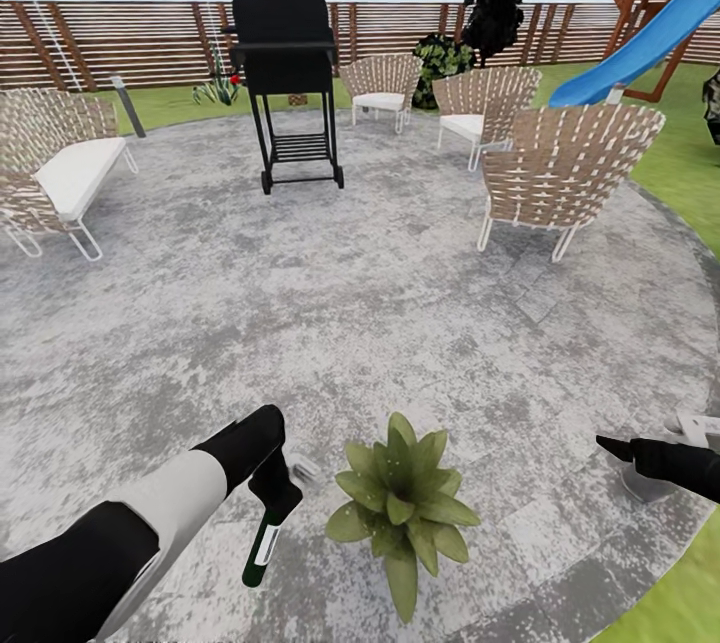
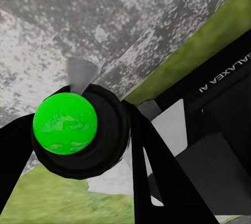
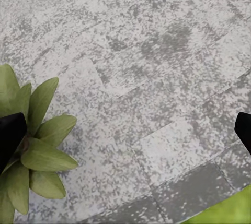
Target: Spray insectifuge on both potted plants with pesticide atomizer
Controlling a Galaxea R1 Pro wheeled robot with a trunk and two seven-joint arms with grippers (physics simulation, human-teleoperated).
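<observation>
The pesticide atomizer [image 1: 264, 545] hangs just left of the potted plant [image 1: 400, 503], clamped in the left end effector [image 1: 275, 493] above the patio [image 1: 350, 323]. Right of the plant, the right end effector [image 1: 612, 445] is spread wide, holding nothing

Dark green pesticide atomizer [image 1: 264, 545] hanging bottom-down beside potted plant [image 1: 400, 506], leafy green rosette on grey patio [image 1: 300, 323]

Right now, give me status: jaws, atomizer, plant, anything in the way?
Left gripper shut on the pesticide atomizer, bottle hanging down. Right gripper open, empty. Potted plant just beside the atomizer on the patio. Nothing between them.
</observation>
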